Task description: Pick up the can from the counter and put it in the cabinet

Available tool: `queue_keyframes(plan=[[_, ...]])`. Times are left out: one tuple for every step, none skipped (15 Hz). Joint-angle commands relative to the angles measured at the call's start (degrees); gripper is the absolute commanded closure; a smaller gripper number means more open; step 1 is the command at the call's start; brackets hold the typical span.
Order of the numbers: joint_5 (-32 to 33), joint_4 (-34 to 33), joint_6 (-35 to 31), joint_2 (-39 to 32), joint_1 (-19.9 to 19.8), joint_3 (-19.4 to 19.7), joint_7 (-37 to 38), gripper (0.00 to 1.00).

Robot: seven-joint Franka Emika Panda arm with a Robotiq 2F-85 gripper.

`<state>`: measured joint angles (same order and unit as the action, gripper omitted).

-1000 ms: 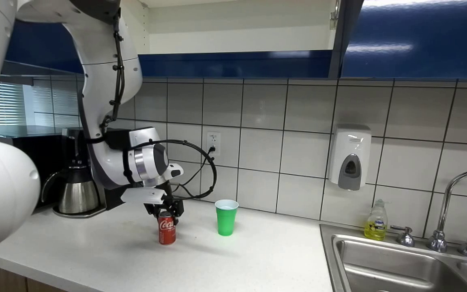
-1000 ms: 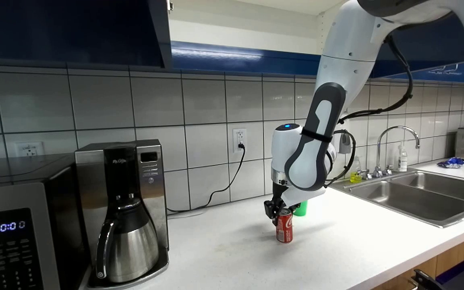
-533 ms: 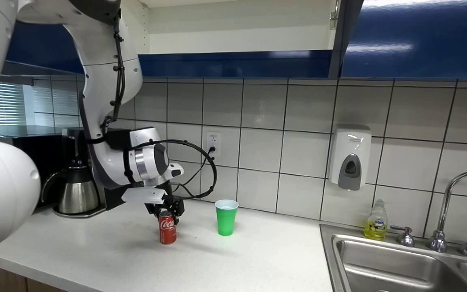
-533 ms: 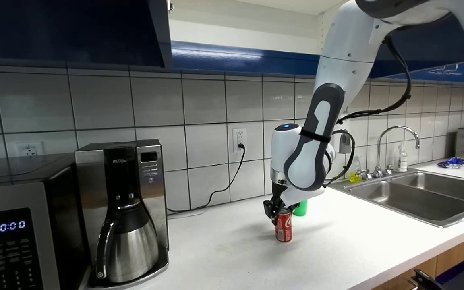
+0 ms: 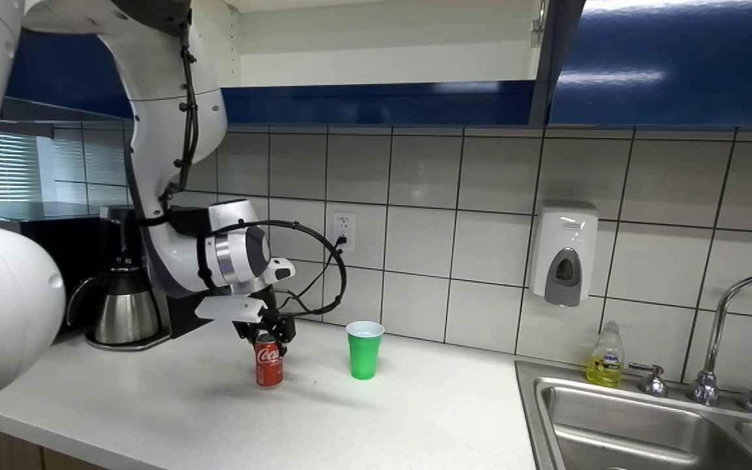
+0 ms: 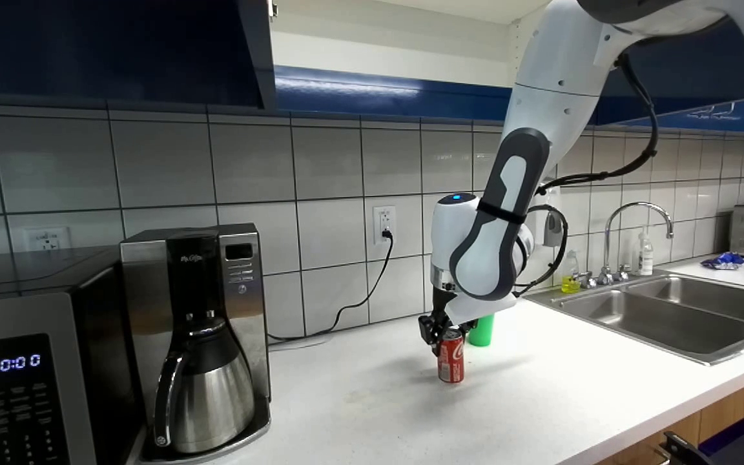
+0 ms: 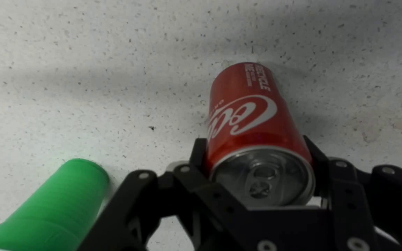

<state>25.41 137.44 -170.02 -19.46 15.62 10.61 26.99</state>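
The red can (image 5: 269, 371) is upright in both exterior views, just at or slightly above the white counter (image 5: 428, 418); it also shows in an exterior view (image 6: 451, 365). In the wrist view the can (image 7: 248, 115) sits between the two black fingers, which touch both sides near its silvery top. My gripper (image 7: 257, 153) is shut on the can from above. The overhead cabinet (image 5: 382, 62) stands open above, with a pale interior and a blue lower edge; it also shows in an exterior view (image 6: 391, 55).
A green cup (image 5: 364, 356) stands beside the can, close to the gripper in the wrist view (image 7: 54, 205). A coffee maker (image 6: 217, 361) and microwave (image 6: 17, 361) stand at one end, the steel sink (image 5: 611, 418) at the other. A blue cabinet door (image 5: 670, 72) borders the opening.
The gripper and the can have moved up slightly together over the last half second, and a little sideways in an exterior view. Before that they were almost still. The cup has not moved.
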Motion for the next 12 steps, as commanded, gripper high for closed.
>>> queue_keyframes(plan=[[-1.28,0.42,4.40,4.52,-0.19,-1.03,-0.62,0.61],[-1.48,0.49,5.15,5.23,-0.14,-1.13,-0.61,0.61],[-1.85,0.63,6.09,6.05,-0.28,-1.49,-0.97,0.61],[-2.05,0.74,7.08,6.91,-0.21,-1.62,-1.06,0.61],[-2.35,0.86,8.24,7.81,-0.20,-1.88,-1.27,0.61],[-2.92,1.04,9.50,8.82,-0.29,-2.30,-1.68,0.61],[-3.43,1.14,10.82,9.79,-0.28,-2.60,-1.88,0.61],[-4.04,1.20,12.11,10.75,-0.93,-3.56,-2.29,0.61],[-4.21,1.25,13.49,11.81,-1.19,-4.13,-2.28,0.61],[-4.74,1.24,14.87,12.75,-1.53,-4.84,-2.54,0.61],[-4.91,1.29,16.22,13.81,-1.76,-5.43,-2.58,0.61],[-4.86,1.51,17.23,15.01,-1.93,-6.02,-2.34,0.61]])
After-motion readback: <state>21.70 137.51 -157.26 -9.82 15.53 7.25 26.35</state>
